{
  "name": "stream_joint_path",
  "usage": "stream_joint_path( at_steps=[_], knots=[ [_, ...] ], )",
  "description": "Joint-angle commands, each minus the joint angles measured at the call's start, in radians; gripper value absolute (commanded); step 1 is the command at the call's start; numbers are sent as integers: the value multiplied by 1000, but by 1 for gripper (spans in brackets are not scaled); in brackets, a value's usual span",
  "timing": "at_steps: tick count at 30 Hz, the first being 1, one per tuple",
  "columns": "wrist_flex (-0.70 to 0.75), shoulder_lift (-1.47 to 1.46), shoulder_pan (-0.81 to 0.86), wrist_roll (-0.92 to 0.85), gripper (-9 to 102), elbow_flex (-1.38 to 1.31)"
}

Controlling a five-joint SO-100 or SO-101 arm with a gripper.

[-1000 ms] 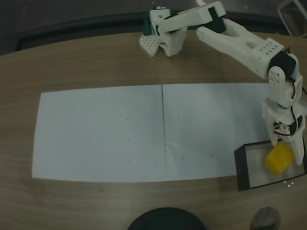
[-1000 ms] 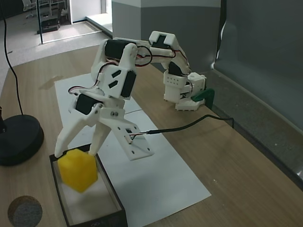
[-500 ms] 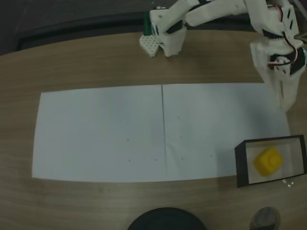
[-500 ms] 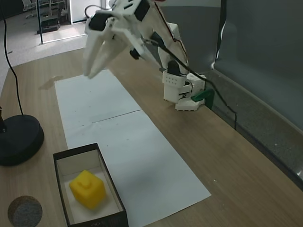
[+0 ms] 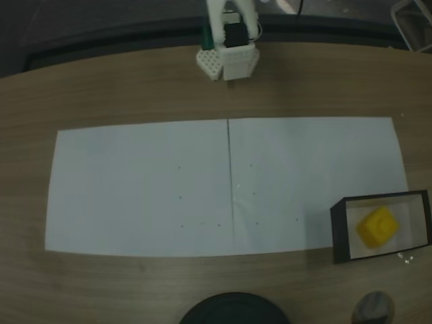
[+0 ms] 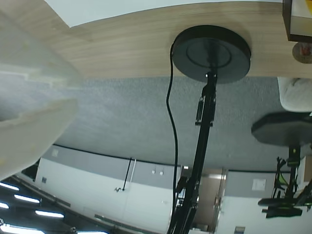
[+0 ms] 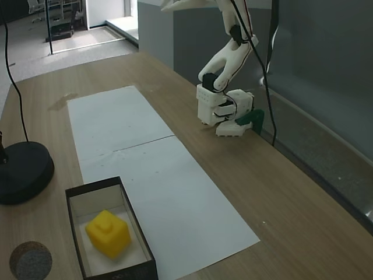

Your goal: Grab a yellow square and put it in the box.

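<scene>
Wood-grain tabletop (image 5: 135,88) carries two white paper sheets (image 5: 142,185) laid edge to edge, likely as a plain working field that makes small things easy to pick out. In a fixed view the box (image 5: 339,233) sits at the right near corner of the paper, and the yellow square (image 5: 376,227) lies inside it on the pale floor, clear of the black walls; in the other fixed view the same cube (image 7: 108,233) rests slightly turned inside the box (image 7: 137,233). Judging by that, the placing looks done.

Only the arm's base (image 5: 229,57) at the far table edge shows from above; from the side the arm (image 7: 224,64) rears up and back, well apart from the box. A pale, blurred finger (image 6: 29,117) fills the left of the wrist view, which looks out at a round black stand base (image 6: 212,51) and the room. Whether the jaws are spread or closed I cannot tell; nothing appears between them.

A small grey disc (image 7: 30,261) lies near the box.
</scene>
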Motion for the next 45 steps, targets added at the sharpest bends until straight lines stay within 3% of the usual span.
stream_joint_path(
  at_steps=[1,13,25,34,39,45],
  knots=[
    [-81,273,5,-8,0,222],
    [-416,758,6,-8,0,976],
    [-661,882,146,-8,0,1654],
    [-649,879,123,0,0,1856],
    [-399,877,72,-6,0,1789],
    [-405,879,71,0,0,1789]
  ],
)
